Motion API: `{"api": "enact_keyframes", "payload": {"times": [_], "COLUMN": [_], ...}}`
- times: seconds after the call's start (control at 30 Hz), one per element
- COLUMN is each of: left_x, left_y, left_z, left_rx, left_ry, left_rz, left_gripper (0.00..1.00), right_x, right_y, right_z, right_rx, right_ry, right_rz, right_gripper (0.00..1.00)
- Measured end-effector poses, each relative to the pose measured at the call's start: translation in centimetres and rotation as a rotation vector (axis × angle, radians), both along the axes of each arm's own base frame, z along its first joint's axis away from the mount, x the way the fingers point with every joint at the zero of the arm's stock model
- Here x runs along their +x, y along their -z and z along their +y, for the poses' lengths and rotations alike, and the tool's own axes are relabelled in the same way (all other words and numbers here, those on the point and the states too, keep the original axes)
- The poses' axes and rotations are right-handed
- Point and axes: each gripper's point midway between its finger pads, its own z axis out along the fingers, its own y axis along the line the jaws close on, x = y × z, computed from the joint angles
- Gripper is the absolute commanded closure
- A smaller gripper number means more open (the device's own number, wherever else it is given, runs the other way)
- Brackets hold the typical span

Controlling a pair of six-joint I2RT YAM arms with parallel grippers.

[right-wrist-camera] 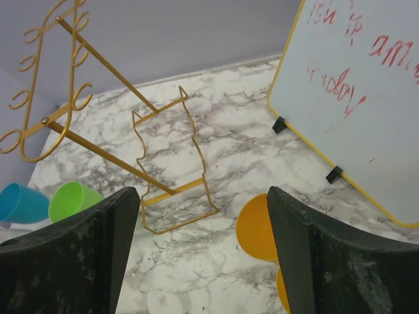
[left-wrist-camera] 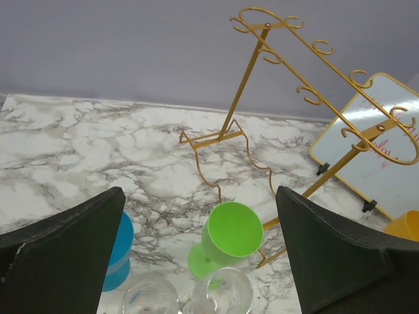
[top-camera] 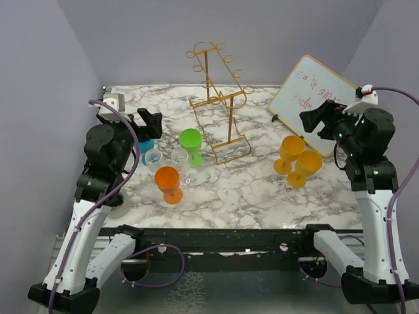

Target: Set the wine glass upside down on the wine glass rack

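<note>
Top external view: the wine glass rack (top-camera: 230, 118) stands upright at the middle of the worktop (top-camera: 262, 190), toward the far edge. A green wine glass (top-camera: 190, 140) stands just left of its base. My left gripper (top-camera: 152, 121) and right gripper (top-camera: 314, 120) hover wide open, both holding nothing.

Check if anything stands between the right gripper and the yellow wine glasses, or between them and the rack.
Nothing visible. The open right gripper faces the yellow wine glasses; only bare table separates them from the wire rack.
</note>
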Motion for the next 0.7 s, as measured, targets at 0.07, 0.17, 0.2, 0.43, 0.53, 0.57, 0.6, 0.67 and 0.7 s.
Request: {"api": "enact_keyframes", "payload": {"times": [0.07,0.17,0.2,0.43,0.53,0.57,0.6,0.67,0.7], "left_x": [0.3,0.6,0.7,0.6,0.5,0.5,0.4,0.4,0.4], "left_y": [0.8,1.7,1.9,2.9,3.7,3.8,4.0,4.3,4.4], "left_z": [-0.2,-0.6,-0.8,-1.9,-1.9,-1.9,-1.8,-1.8,-1.8], "left_rx": [-0.002,-0.007,-0.009,-0.017,-0.022,-0.022,-0.025,-0.029,-0.029], "left_ry": [0.006,0.019,0.029,0.089,0.089,0.088,0.088,0.088,0.088], "left_rz": [0.019,0.041,0.043,0.035,0.033,0.031,0.025,0.018,0.014], "left_gripper": [0.01,0.01,0.01,0.01,0.01,0.01,0.01,0.01,0.01], "right_x": [0.1,0.1,0.2,0.2,-0.2,-0.2,-0.3,-0.3,-0.3], "right_y": [1.2,3.0,3.7,7.8,9.4,9.9,10.5,11.9,12.4], "right_z": [0.1,0.2,0.2,0.7,0.8,0.7,0.7,0.7,0.6], "right_rx": [0.006,0.015,0.018,0.029,0.027,0.024,0.022,0.016,0.012], "right_ry": [-0.003,-0.004,-0.005,-0.033,-0.036,-0.037,-0.037,-0.039,-0.04], "right_rz": [0.038,0.104,0.132,0.307,0.383,0.41,0.437,0.494,0.518], "right_gripper": [0.11,0.12,0.15,0.29,0.34,0.36,0.38,0.42,0.44]}}
